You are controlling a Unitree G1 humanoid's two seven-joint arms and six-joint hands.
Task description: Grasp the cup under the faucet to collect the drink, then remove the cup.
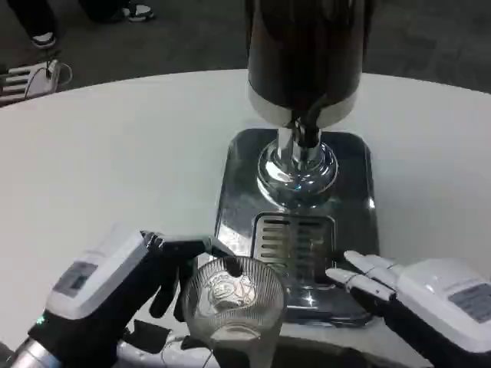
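A clear glass cup (234,307) is at the bottom centre, in front of the dispenser's drip grate (293,239). My left hand (153,276) holds it from the left, dark fingers at its rim and side. The drink dispenser (307,54) is a dark cylinder on a chrome stem, and its faucet (305,129) hangs above the grate. The cup is nearer to me than the faucet, not beneath it. My right hand (399,287) rests at the lower right with white fingers stretched toward the chrome base (238,161), holding nothing.
The round white table (115,153) spreads wide to the left and behind the dispenser. Beyond the table's far edge lie dark floor, a person's shoes (138,11) and a white object (27,77) at the upper left.
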